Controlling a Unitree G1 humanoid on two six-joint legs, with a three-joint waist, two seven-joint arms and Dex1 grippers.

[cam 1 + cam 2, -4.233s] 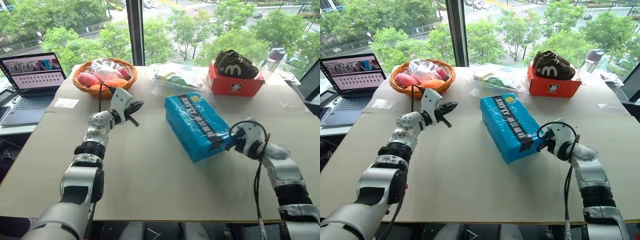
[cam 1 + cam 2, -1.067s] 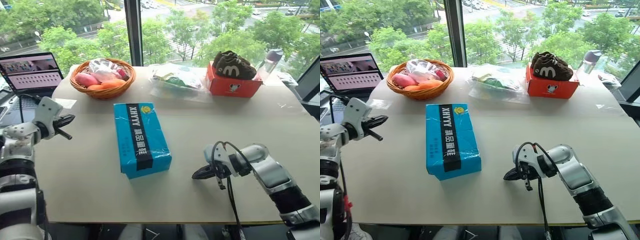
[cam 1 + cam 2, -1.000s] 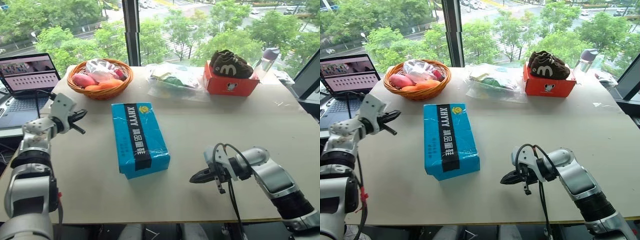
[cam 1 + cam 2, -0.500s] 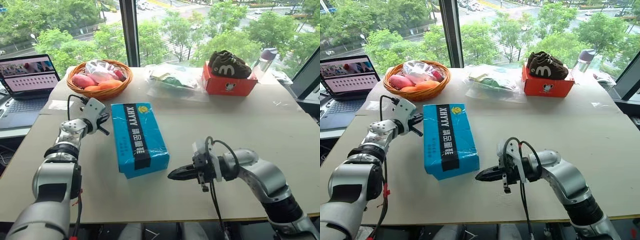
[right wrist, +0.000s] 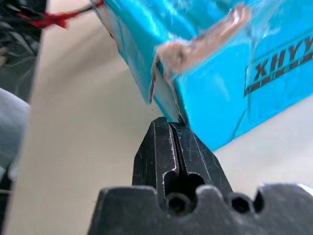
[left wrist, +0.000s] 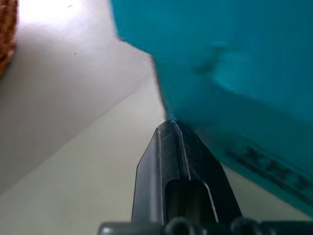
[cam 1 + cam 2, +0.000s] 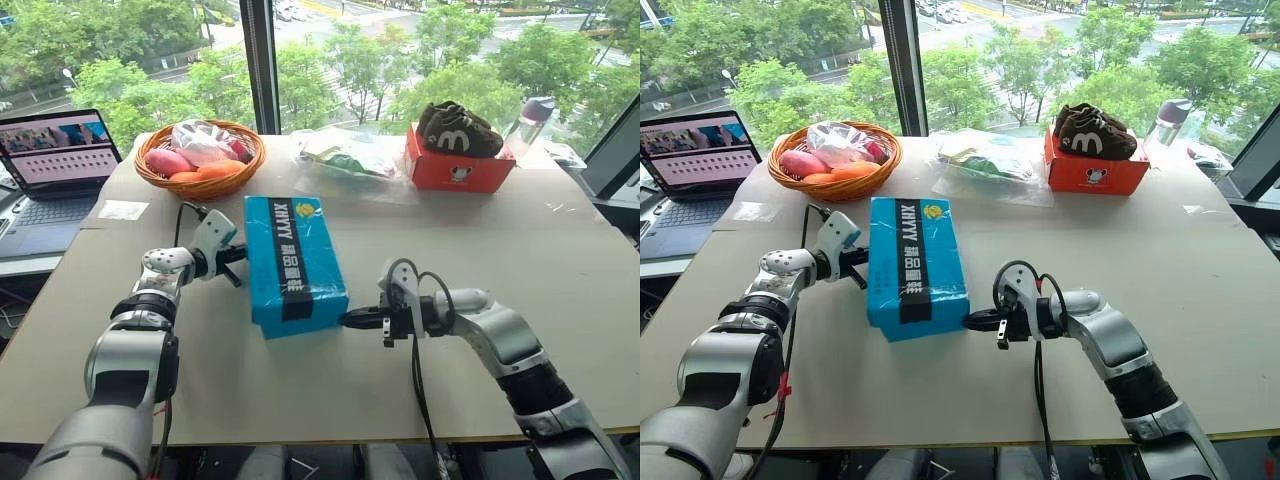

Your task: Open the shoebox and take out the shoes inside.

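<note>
A closed blue shoebox (image 7: 293, 262) lies mid-desk (image 7: 560, 260), lid on, black stripe up. The left gripper (image 7: 236, 253), fingers pressed together and empty, meets the box's left wall. The right gripper (image 7: 350, 319), fingers likewise shut on nothing, touches its near right corner, where torn cardboard shows. Behind stand a fruit basket (image 7: 200, 155), a plastic bag (image 7: 345, 155) and brown shoes (image 7: 460, 128) on a red box (image 7: 455, 170).

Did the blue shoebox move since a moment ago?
Yes. The shoebox slid a little to the right and away from the robot, so its far end now sits closer to the orange box. Both shut hands touch its sides.
</note>
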